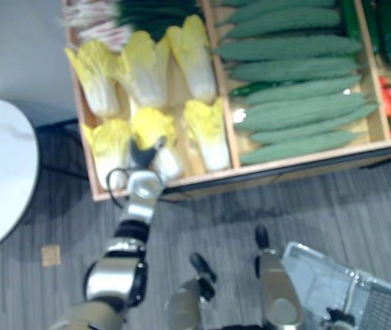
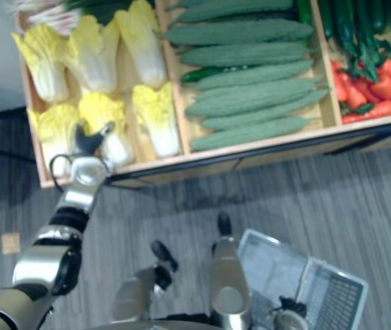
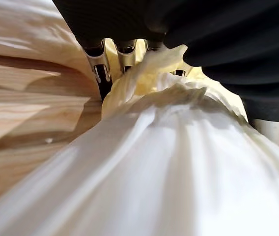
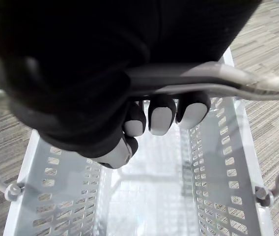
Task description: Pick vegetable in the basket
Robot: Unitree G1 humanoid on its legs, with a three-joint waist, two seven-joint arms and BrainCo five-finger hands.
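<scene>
The cabbage [image 1: 155,130] being gone after is lying in the front row of the left compartment of the wooden crate [image 1: 202,177], left of centre and slightly above it in the left eye view. Its white stem end is pointing toward the crate's front lip. The left hand [image 1: 147,152] is sitting right on top of it. In the left wrist view the pale ribs are pressing up close under the dark cover, but whether the hand is clamped on the head or merely lying across it I cannot tell.

The basket [image 4: 56,196] is hanging at the lower right of the eye views, and the right hand [image 4: 160,118] is holding it with fingers curled tight round the handle [image 4: 213,78]. Nothing is showing inside it. So the job is looking early: the reach is made, while the lift, the carry across and the drop are all remaining.

Room in the crate is tight — neighbouring cabbages [image 1: 109,141] are crowding in on both sides and the front lip is sitting just beside the stem. To the right a wooden divider [image 1: 224,103] is fencing off the green gourds [image 1: 299,103]. Straight up is looking like the free way out, and the grey floor [image 1: 250,206] between crate and basket is lying open.
</scene>
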